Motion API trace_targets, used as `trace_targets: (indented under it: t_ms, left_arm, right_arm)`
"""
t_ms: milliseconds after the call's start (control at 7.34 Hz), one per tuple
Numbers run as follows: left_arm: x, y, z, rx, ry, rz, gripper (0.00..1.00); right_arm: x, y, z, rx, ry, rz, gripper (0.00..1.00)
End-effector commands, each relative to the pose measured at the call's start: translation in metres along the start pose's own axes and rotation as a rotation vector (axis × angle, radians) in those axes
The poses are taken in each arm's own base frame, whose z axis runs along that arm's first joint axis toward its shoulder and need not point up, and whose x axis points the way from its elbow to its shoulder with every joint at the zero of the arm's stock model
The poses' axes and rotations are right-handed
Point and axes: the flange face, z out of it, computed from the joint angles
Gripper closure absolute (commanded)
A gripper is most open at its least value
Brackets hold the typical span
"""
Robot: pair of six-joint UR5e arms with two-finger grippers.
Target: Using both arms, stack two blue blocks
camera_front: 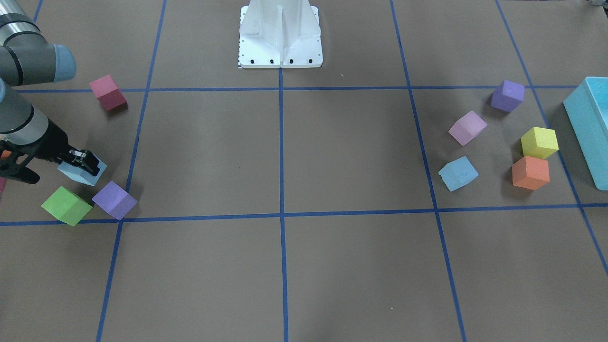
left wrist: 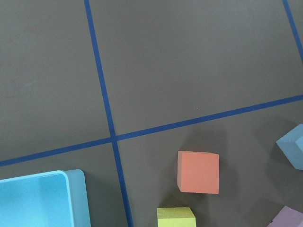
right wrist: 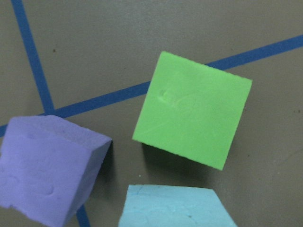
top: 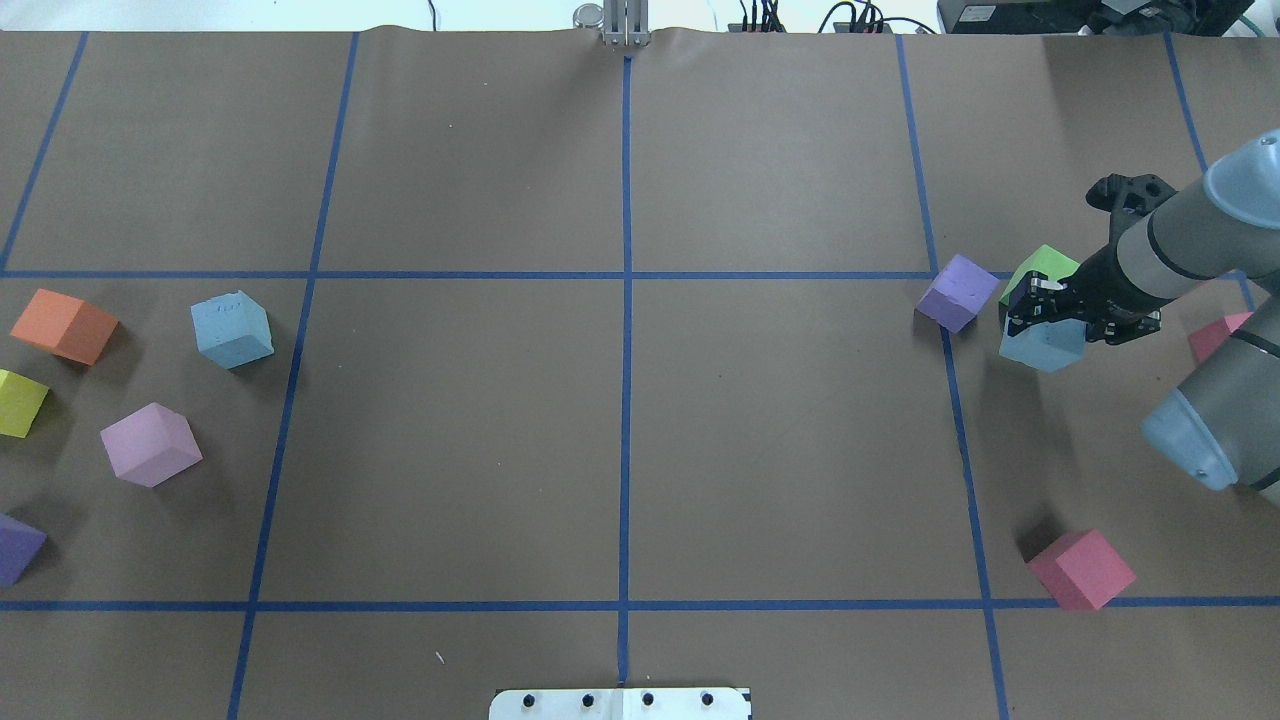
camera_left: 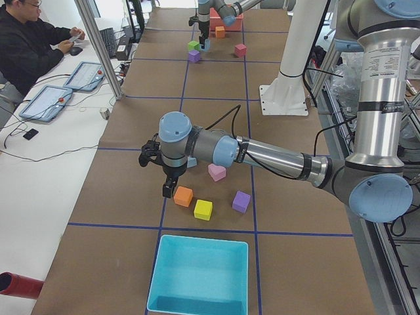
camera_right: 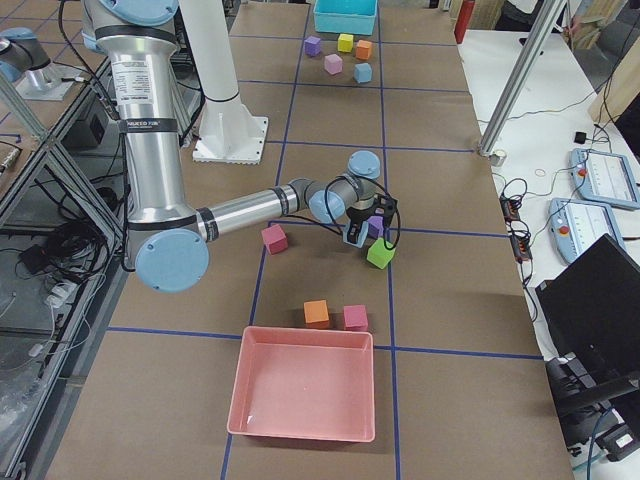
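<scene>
One blue block (camera_front: 458, 173) lies on the table on my left side, among other coloured cubes, and shows at the right edge of the left wrist view (left wrist: 293, 146). The second blue block (top: 1042, 345) sits between the fingers of my right gripper (top: 1045, 312), which is shut on it beside a green cube (right wrist: 194, 109) and a purple cube (right wrist: 45, 170). My left gripper (camera_left: 168, 190) points down above an orange cube (camera_left: 183, 195). It shows only in the exterior left view, so I cannot tell whether it is open or shut.
A turquoise bin (camera_front: 589, 128) stands at the table's left end, with yellow (camera_front: 539, 142), lilac (camera_front: 467, 127) and purple (camera_front: 507, 95) cubes near it. A red cube (top: 1080, 570) and a pink bin (camera_right: 305, 395) are on the right side. A person (camera_left: 26, 39) sits at the side desk.
</scene>
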Motion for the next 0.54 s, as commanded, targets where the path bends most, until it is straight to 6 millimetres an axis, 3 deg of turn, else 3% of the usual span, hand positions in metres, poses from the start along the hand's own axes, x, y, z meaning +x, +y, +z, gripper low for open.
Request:
trace_targets:
  t_ms: [0, 136, 272, 408]
  left_arm:
    - [0.0, 0.001, 0.001, -0.001, 0.0, 0.0, 0.0]
    - [0.0, 0.001, 0.0, 0.0, 0.0, -0.004, 0.0]
    - [0.0, 0.003, 0.0, 0.0, 0.0, -0.005, 0.0]
    - [0.0, 0.003, 0.002, -0.003, 0.0, -0.005, 0.0]
  right_arm:
    - [-0.028, 0.029, -0.011, -0.004, -0.035, -0.069, 0.38]
    - [-0.055, 0.053, 0.005, -0.021, -0.034, -0.13, 0.38]
    - [-0.083, 0.064, 0.012, -0.001, -0.036, -0.173, 0.38]
    - [-0.111, 0.065, 0.002, 0.003, -0.043, -0.186, 0.38]
